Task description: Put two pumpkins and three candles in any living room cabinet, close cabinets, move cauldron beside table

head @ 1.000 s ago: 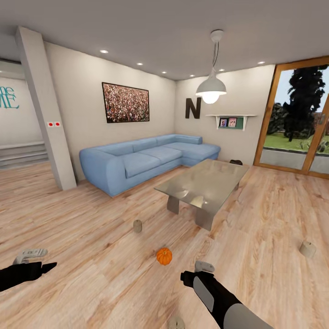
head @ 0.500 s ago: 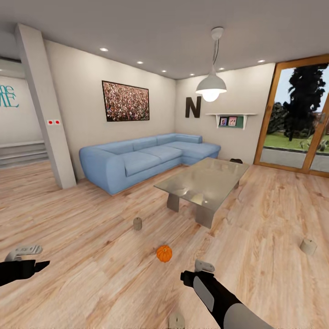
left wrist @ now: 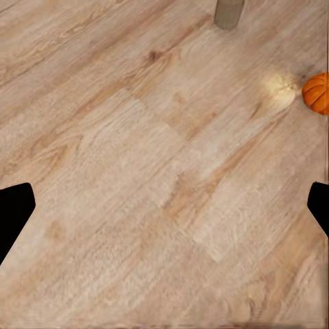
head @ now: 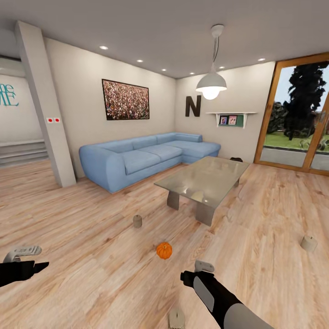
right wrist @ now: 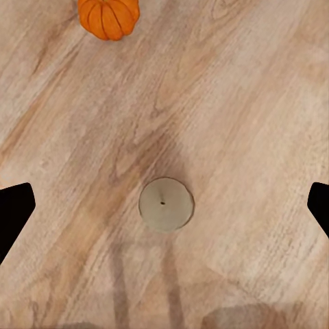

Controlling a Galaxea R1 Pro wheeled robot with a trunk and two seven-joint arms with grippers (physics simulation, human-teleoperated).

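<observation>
One orange pumpkin (head: pixel 164 250) lies on the plank floor between my arms and the glass-topped table (head: pixel 203 180). It also shows in the left wrist view (left wrist: pixel 317 92) and the right wrist view (right wrist: pixel 108 17). Three pale candles stand on the floor: one near the table (head: pixel 137 221), one far right (head: pixel 309 243), one at my feet (head: pixel 176 318). My right gripper (right wrist: pixel 164 209) hangs open above that last candle (right wrist: pixel 166 203), well clear of it. My left gripper (left wrist: pixel 164 209) is open over bare floor. A small black shape beyond the table looks like the cauldron (head: pixel 236 161). The cabinet is out of view.
A blue corner sofa (head: pixel 141 160) lines the far wall behind the table. A pale column (head: pixel 45 109) stands at the left with steps beyond it. Glass doors (head: pixel 297 114) are at the right. A lamp (head: pixel 211 87) hangs over the table.
The whole picture has drifted up slightly, so the camera moved. My left gripper has drawn back a little toward the picture's left edge. The right arm holds its place.
</observation>
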